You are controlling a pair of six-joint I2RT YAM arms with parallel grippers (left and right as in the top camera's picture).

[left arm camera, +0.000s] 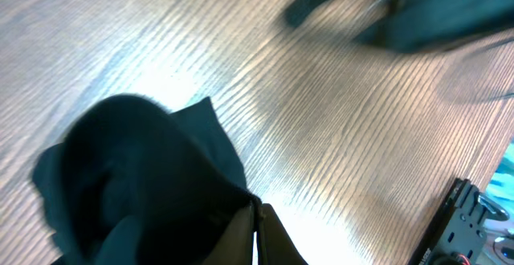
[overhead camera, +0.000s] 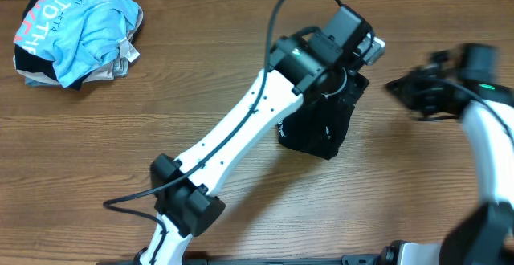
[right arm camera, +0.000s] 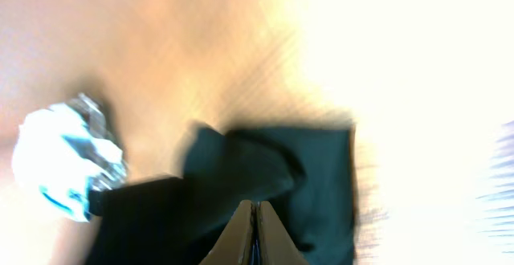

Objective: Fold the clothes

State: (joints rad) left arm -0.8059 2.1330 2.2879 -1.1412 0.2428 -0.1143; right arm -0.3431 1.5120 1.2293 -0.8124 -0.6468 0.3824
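The black polo shirt (overhead camera: 317, 128) hangs bunched from my left gripper (overhead camera: 345, 76), lifted near the table's middle right. In the left wrist view the fingers (left arm camera: 257, 213) are closed together, with the dark fabric (left arm camera: 136, 177) bulging to their left. My right gripper (overhead camera: 397, 88) is blurred, to the right of the shirt and apart from it. In the right wrist view its fingers (right arm camera: 255, 209) are shut with nothing between them, and the black shirt (right arm camera: 313, 177) lies beyond them. A small white print shows on the shirt.
A crumpled light-blue T-shirt (overhead camera: 80, 28) with pink-and-white lettering lies on a small pile of other clothes at the table's far left corner; it also shows in the right wrist view (right arm camera: 60, 161). The wooden table (overhead camera: 161, 96) spreads between it and the arms.
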